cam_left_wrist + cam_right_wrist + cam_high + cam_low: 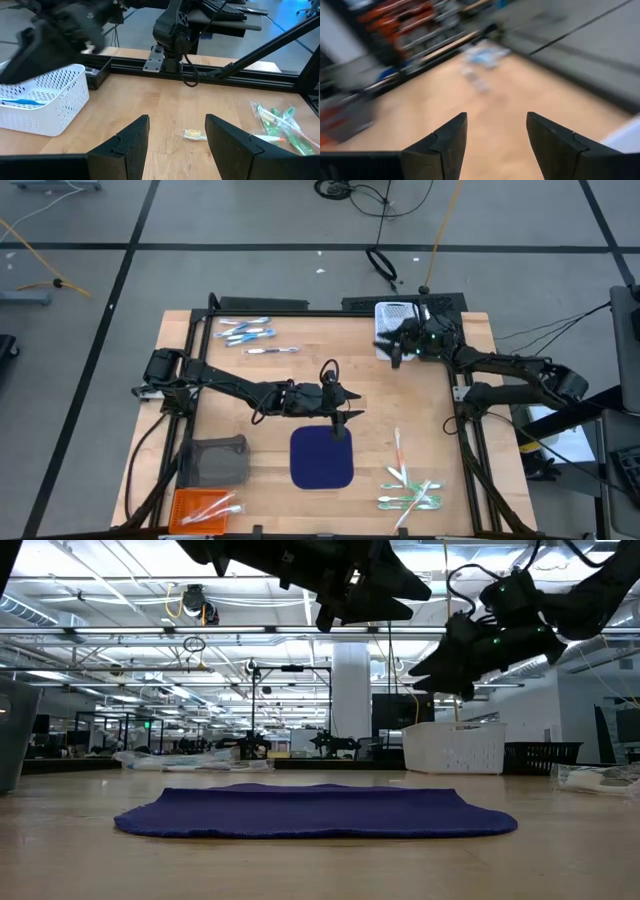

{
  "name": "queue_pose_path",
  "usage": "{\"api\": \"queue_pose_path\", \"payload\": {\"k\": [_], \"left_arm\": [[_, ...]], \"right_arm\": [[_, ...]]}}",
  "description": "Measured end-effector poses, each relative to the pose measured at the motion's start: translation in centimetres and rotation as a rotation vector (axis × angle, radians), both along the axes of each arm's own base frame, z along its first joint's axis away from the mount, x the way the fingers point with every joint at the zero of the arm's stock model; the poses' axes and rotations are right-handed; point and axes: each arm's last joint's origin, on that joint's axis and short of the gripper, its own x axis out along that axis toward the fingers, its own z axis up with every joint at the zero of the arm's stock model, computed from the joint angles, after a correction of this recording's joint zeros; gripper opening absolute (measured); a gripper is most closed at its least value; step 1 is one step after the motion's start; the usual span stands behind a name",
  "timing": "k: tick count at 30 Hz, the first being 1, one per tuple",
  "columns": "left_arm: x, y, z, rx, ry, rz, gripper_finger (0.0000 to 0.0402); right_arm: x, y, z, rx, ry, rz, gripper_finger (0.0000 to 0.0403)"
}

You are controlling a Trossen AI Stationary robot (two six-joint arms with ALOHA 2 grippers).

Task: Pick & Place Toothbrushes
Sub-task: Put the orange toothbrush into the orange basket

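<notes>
Even overhead light, from rows of ceiling strip lamps (120,610) seen in the low view; shadows on the pale wooden table top (300,375) soft and short. Right wrist view heavily motion-blurred beyond its own sharp fingers. The dark right arm (55,30) appears smeared in the left wrist view.

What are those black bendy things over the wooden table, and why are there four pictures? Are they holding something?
Those are two robot arms with pinchers called grippers. One picture looks down from above, one peeks along the table, and two come from cameras on the arms' wrists. The left gripper hangs above the navy mat. The right gripper is by the white basket. Both are open and hold nothing. Toothbrushes lie in piles: blue-and-white ones and green ones. There are also a grey bin and an orange tray.
</notes>
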Motion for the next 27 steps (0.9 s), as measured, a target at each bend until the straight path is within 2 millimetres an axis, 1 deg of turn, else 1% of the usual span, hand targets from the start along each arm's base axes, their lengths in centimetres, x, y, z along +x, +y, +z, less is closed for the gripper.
{"api": "queue_pose_path", "payload": {"k": [3,8,14,19,27], "left_arm": [[0.0,0.0,0.0,0.0,0.001,0.0,0.0196],[0.0,0.0,-0.1,0.002,0.015,0.0,0.0195],[-0.1,0.0,-0.4,0.007,0.048,0.0,0.0196],[-0.2,0.0,-0.5,0.009,0.059,0.0,0.0195],[-0.2,0.0,-0.5,0.01,0.059,-0.001,0.0196]], "right_arm": [[0.5,1.9,0.2,0.064,0.006,0.129,0.0196],[1.4,5.7,0.1,0.125,0.076,0.306,0.0196],[2.2,9.9,-0.2,0.235,0.134,0.472,0.0196],[2.3,13.0,-0.8,0.295,0.225,0.492,0.0196],[1.2,17.3,-2.0,0.393,0.395,0.461,0.0196]]}}
